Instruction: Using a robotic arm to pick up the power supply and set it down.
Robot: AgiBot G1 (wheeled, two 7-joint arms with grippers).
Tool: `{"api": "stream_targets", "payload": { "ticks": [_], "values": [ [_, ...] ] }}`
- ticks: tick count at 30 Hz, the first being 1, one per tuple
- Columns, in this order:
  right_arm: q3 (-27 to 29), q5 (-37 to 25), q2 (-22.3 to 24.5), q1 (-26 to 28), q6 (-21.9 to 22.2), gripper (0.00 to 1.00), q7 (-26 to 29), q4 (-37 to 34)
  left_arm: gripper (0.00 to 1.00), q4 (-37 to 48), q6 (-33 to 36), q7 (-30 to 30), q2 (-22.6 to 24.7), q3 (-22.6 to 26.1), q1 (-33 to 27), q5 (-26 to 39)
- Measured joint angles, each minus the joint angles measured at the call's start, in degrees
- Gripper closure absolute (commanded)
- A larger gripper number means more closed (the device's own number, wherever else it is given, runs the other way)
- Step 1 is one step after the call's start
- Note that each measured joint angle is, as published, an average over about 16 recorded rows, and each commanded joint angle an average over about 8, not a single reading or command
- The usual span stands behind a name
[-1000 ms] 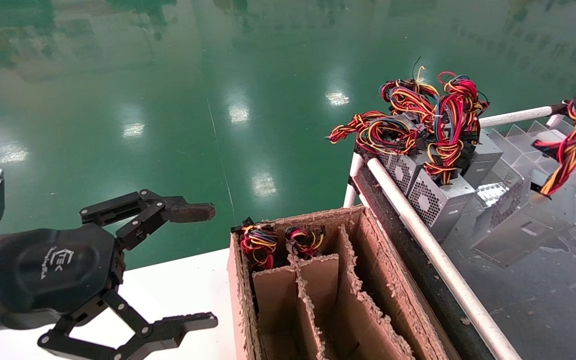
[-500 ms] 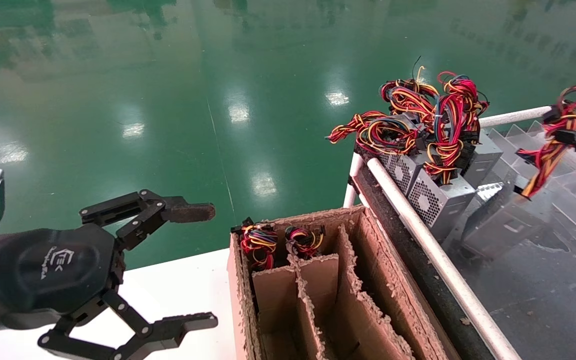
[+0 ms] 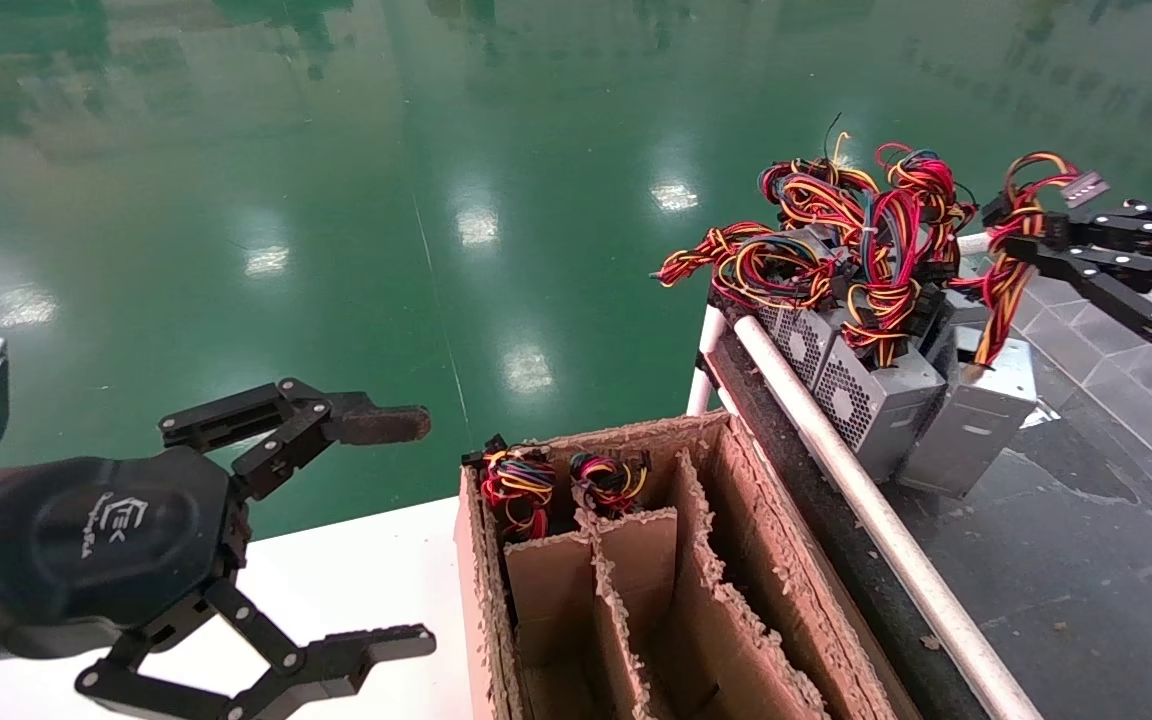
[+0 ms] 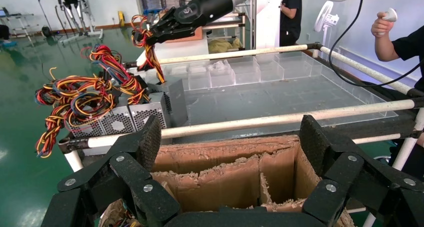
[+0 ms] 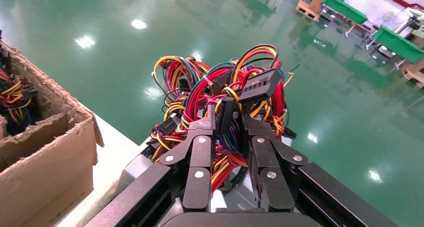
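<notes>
So the right gripper's got the wires, left one's just idling

Near left, the left gripper [image 3: 356,530] hangs spread wide beside the cardboard divider box [image 3: 736,640]. Farther right, the power supply [image 3: 971,425] hangs just over the dark table [image 3: 1086,590], touching the other units, while the right gripper [image 3: 1031,240] is clamped on its wire bundle [image 3: 1001,275], at far right.

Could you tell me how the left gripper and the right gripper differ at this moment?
The left gripper is open and holds nothing, while the right gripper is shut on the wire bundle of the power supply. The left gripper sits beside the cardboard box; the right gripper is raised over the rack's dark surface. The left gripper has one rust-brown fingertip; the right gripper's fingers look all black. Both are black linked two-finger grippers.
</notes>
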Motion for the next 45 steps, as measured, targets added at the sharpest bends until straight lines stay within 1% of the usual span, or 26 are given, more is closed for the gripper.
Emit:
{"api": "stream_targets", "payload": {
  "ticks": [8,15,16,17,23,24,25,39,45],
  "values": [
    [-0.89,-1.51,-3.60,1.75,2.11,1.00,-1.61,-2.32,0.00,0.00,-0.01,0.01,-0.01,0.02,0.00,-0.01],
    [-1.22,-2.12,-5.87,2.63,3.58,1.00,-3.22,-3.83,0.00,0.00,-0.02,0.02,-0.01,0.04,-0.01,-0.02],
    [-1.23,-2.14,-6.10,2.70,3.70,0.97,-3.42,-4.01,0.00,0.00,-0.02,0.02,-0.02,0.04,-0.01,-0.03],
    [-1.23,-2.14,-6.31,2.75,3.79,0.87,-3.62,-4.17,0.00,0.00,-0.02,0.02,-0.02,0.04,-0.01,-0.03],
    [-1.26,-2.13,-7.09,2.88,3.78,0.12,-4.34,-5.13,0.00,0.00,-0.02,0.03,-0.02,0.06,-0.01,-0.04],
    [-1.27,-2.13,-7.13,2.90,3.69,0.02,-4.38,-5.27,0.00,0.00,-0.02,0.03,-0.02,0.06,-0.01,-0.04],
    [-1.28,-2.13,-7.16,2.92,3.60,0.00,-4.43,-5.39,0.00,0.00,-0.03,0.03,-0.02,0.06,-0.01,-0.04],
    [-1.24,-2.14,-6.61,3.20,3.21,0.00,-5.06,-5.98,0.00,0.00,-0.04,0.05,-0.04,0.09,-0.02,-0.06],
    [-0.96,-1.55,-6.22,3.50,2.01,0.00,-3.53,-6.69,0.00,0.00,-0.05,0.05,-0.04,0.11,-0.02,-0.07]
  ]
}}
